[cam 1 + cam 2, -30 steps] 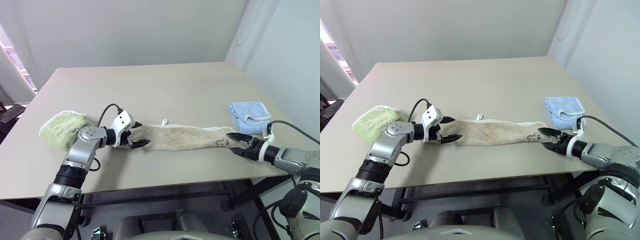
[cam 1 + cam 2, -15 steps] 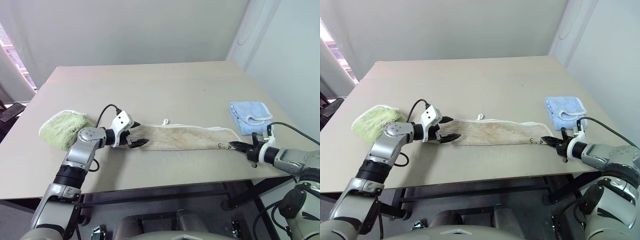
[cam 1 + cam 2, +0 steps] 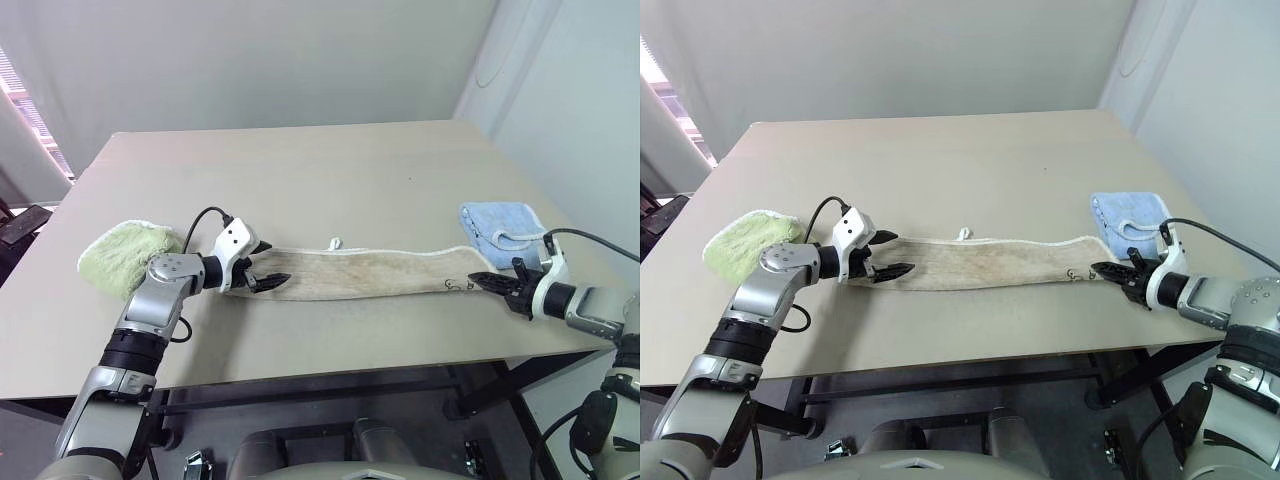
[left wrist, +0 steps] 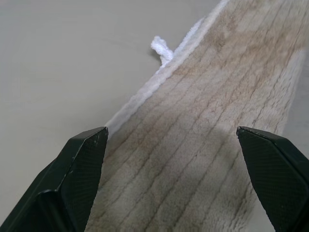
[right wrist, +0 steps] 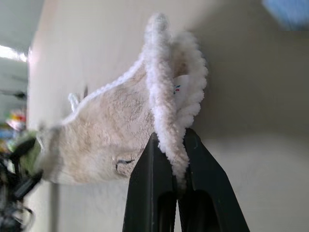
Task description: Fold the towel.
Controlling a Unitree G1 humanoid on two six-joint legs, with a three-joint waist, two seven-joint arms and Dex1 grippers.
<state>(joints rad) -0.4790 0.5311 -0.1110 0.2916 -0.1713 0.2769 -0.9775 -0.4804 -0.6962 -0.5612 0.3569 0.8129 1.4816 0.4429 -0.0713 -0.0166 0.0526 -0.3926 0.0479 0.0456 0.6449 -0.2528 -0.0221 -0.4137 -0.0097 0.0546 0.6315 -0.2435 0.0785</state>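
Observation:
The beige towel [image 3: 360, 273] lies as a long narrow strip across the front of the table, with its white loop [image 3: 335, 243] on the far edge and a small dark mark [image 3: 457, 284] near its right end. My left gripper [image 3: 264, 265] stands open over the towel's left end, its fingers [image 4: 82, 159] spread to either side of the cloth [image 4: 207, 145]. My right gripper [image 3: 484, 283] is shut on the towel's right end, which it holds raised off the table. In the right wrist view the corded edge [image 5: 166, 96] sits pinched between the fingers [image 5: 149, 188].
A fluffy light-green folded towel [image 3: 125, 257] lies just left of my left arm. A light-blue folded towel [image 3: 498, 222] lies at the right edge, behind my right gripper. The table [image 3: 300, 170] stretches bare behind the strip; its front edge is close.
My right gripper has shut on the towel's right end, rolled its wrist and lifted the end, drawing it a little to the right. The left gripper stays open at the left end.

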